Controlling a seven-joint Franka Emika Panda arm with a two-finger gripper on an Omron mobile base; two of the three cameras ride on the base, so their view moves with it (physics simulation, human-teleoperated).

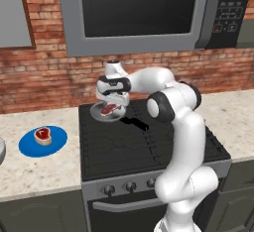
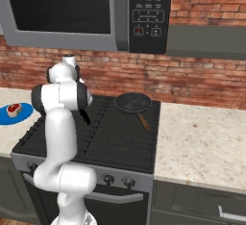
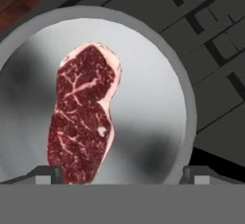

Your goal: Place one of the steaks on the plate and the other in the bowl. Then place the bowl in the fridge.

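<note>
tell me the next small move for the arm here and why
Probably shift sideways to centre the jaws over the steak in the frying pan. The jaws stand open with the gripper hovering just above it, while the other steak already lies on the plate.

Kitchen, black stove, microwave above (brick wall behind), stone counter

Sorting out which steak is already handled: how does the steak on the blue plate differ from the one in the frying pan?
The plate steak rests on the blue plate on the counter; the pan steak lies in a grey frying pan on the stove. The open tool hovers right above the pan steak; nothing is near the plate steak. Both are raw red with pale fat rims.
</note>
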